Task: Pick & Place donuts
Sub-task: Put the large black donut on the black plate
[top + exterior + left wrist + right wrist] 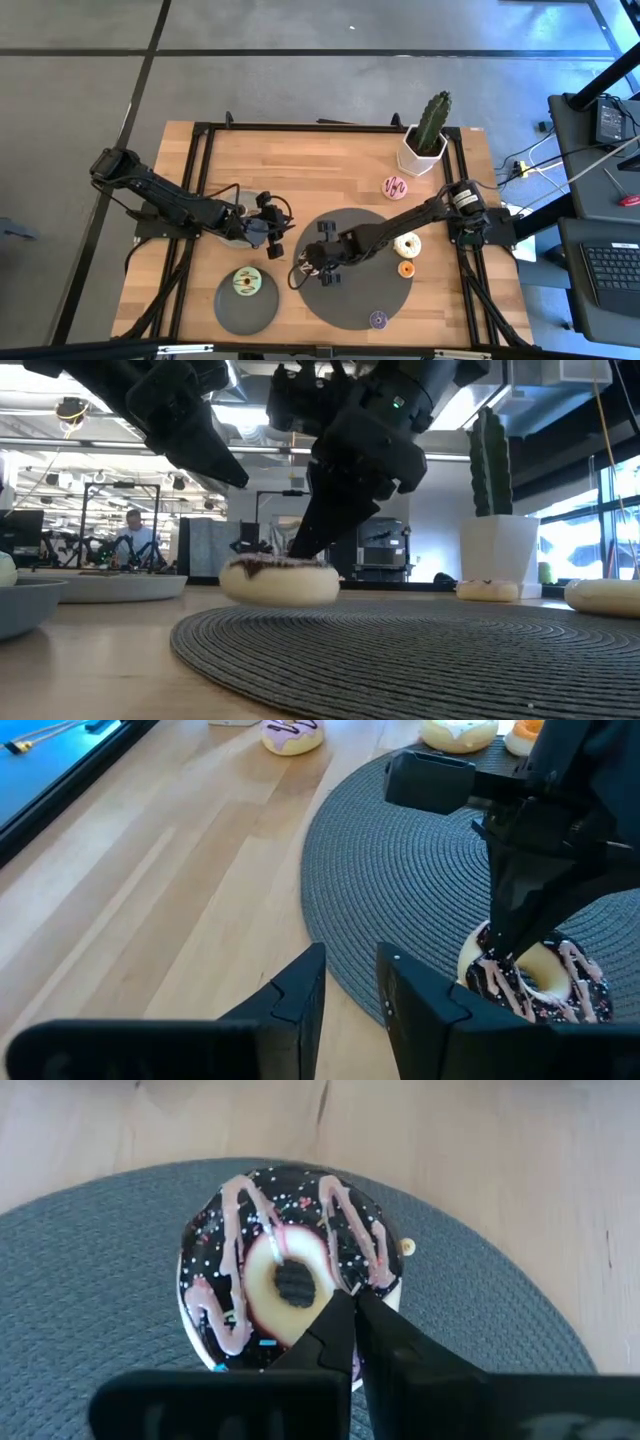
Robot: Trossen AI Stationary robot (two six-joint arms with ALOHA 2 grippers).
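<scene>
Sitting on the large dark grey woven mat, close to its left edge, the chocolate donut with pink stripes lay flat while the right gripper pressed its shut fingertips against the icing beside the hole. Nothing was held; the jaws were together on top of the ring rather than around it.

The left gripper hovered just off the mat's left edge, jaws parted narrowly and empty, pointing toward the same donut.

A judgement on the risk: with the tips closed, the right gripper could only push the donut, sliding it off the mat or tipping it, and the two arms stood near enough to collide if both reached for it.

Further across the mat lay a white donut, an orange donut just beside it, and a purple donut near the mat's front edge. Beyond the mat's far edge a pink-striped donut sat on the wooden table near a potted cactus. Left of the mat, a pale green donut rested on a grey plate.
</scene>
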